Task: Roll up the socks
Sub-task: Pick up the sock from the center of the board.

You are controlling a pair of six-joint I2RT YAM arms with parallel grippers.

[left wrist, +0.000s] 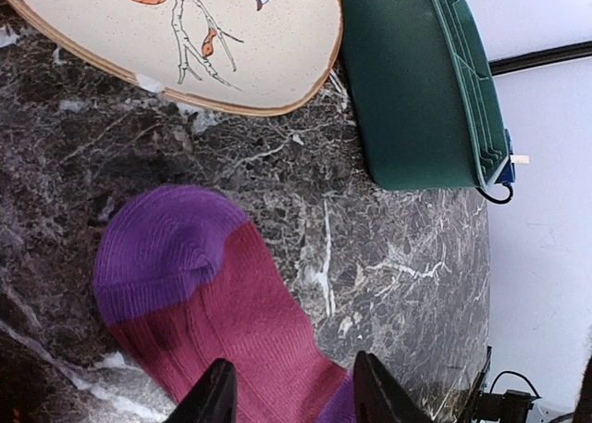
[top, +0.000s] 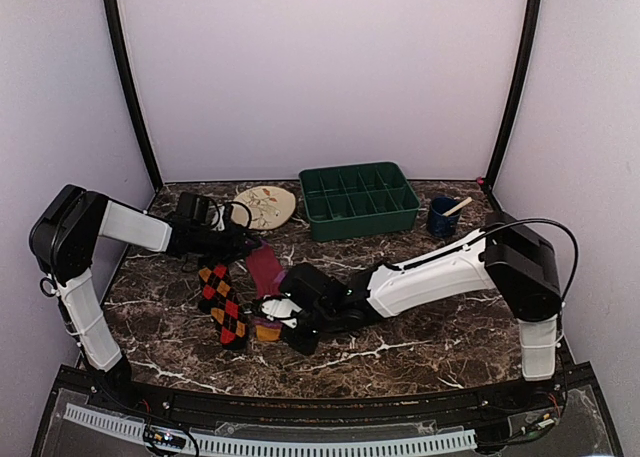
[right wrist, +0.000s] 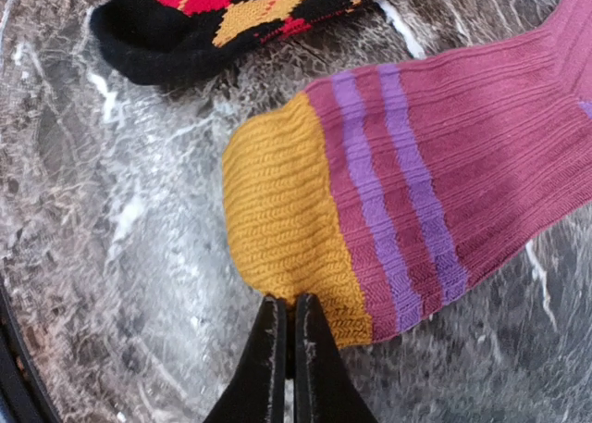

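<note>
Your right pincer (right wrist: 288,303) sat pressed together at the magenta sock's (right wrist: 481,164) yellow cuff (right wrist: 277,210), likely to start the roll. Left pincer (left wrist: 291,400), spread, hung over its foot, probably to anchor it.

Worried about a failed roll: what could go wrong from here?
1. The right fingers are shut at the very edge of the yellow cuff; they may hold little fabric and slip off.
2. The left fingers stand open over the magenta sock, so it might slide.
</note>
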